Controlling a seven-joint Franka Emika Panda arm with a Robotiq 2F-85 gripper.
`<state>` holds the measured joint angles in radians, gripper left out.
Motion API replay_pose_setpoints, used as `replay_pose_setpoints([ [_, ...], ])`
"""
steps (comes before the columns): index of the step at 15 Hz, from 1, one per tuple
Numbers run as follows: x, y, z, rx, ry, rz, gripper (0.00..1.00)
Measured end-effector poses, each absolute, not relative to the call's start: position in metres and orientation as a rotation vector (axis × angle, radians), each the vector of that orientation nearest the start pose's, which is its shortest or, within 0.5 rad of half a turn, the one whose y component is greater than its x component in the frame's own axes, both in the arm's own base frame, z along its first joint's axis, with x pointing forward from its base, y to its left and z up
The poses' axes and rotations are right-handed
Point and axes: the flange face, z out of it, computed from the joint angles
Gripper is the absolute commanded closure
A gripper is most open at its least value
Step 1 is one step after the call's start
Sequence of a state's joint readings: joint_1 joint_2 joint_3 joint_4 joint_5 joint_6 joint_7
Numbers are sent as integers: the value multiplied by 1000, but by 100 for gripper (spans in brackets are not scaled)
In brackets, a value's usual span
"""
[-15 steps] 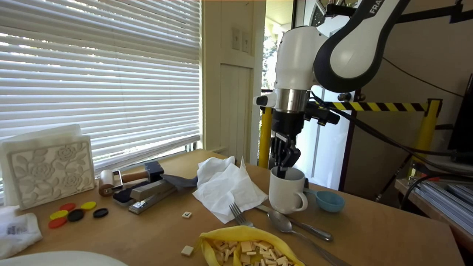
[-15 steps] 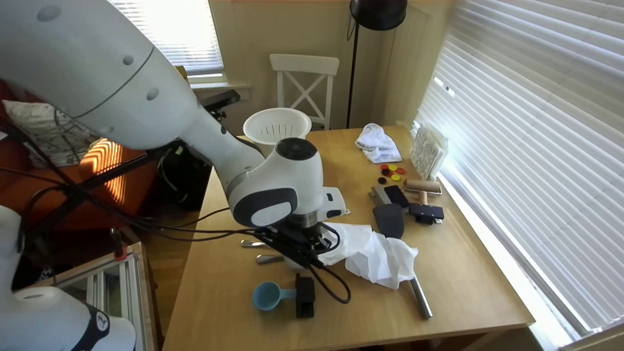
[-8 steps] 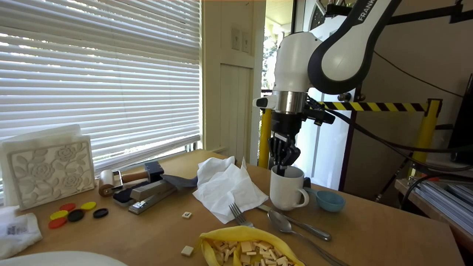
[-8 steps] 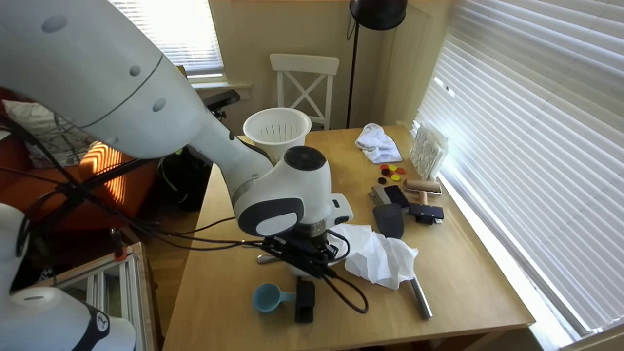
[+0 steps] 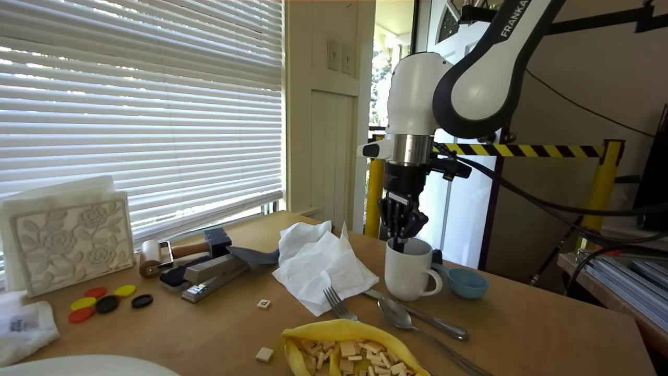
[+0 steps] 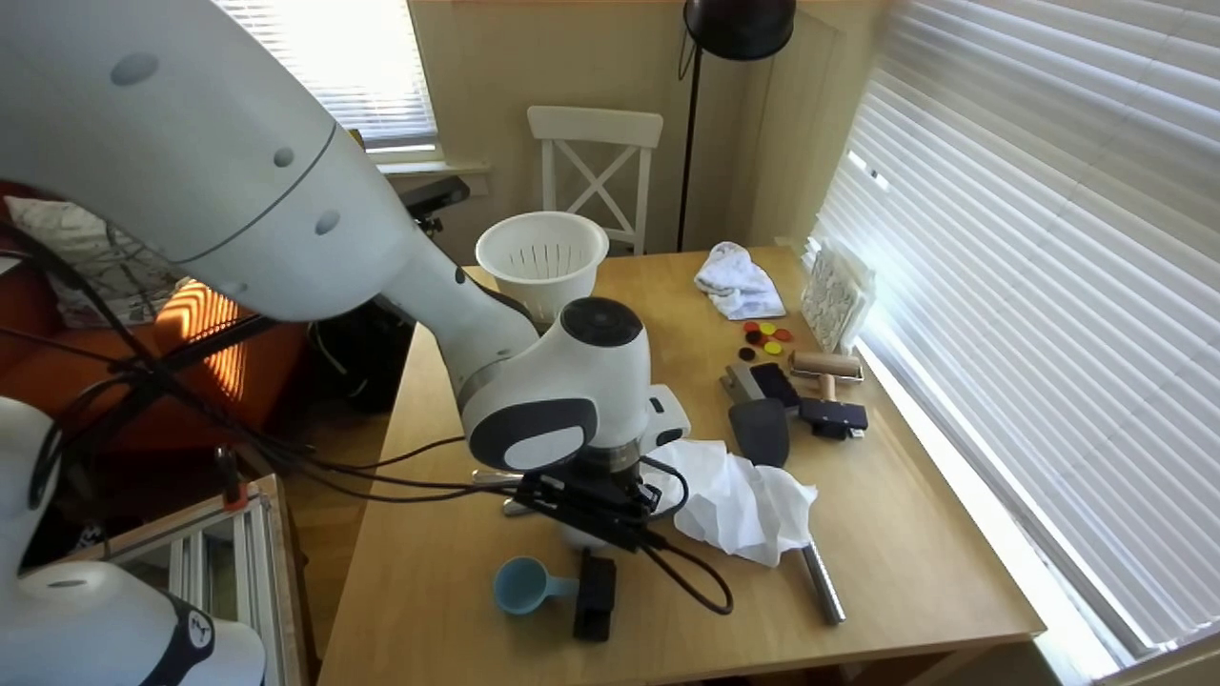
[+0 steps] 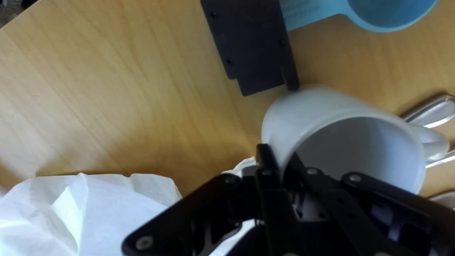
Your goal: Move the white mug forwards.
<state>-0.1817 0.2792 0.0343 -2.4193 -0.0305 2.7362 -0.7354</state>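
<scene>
The white mug stands upright with its handle to the right in an exterior view. It is mostly hidden behind the arm in an exterior view, where a bit of its side shows. In the wrist view the white mug is seen from above, its inside empty. My gripper is shut on the mug's wall at the rim, one finger inside and one outside. The gripper points down in an exterior view. The mug's base seems to touch the table.
A black block touches or nearly touches the mug, with a blue scoop by it. Crumpled white paper lies beside the mug. A spoon, a fork and a yellow holder of tiles lie nearby.
The gripper and mug have moved together, slightly right in an exterior view, towards the black block's side. The black block and blue scoop have shifted slightly away. The grip on the rim stays.
</scene>
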Motion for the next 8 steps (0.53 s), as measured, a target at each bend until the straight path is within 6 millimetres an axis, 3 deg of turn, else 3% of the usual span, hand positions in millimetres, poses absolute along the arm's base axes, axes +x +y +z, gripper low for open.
replay_pose_setpoints([
  [2, 494, -69, 199, -3005, -973, -52, 64],
  [8, 501, -68, 213, -3027, -974, -92, 23],
])
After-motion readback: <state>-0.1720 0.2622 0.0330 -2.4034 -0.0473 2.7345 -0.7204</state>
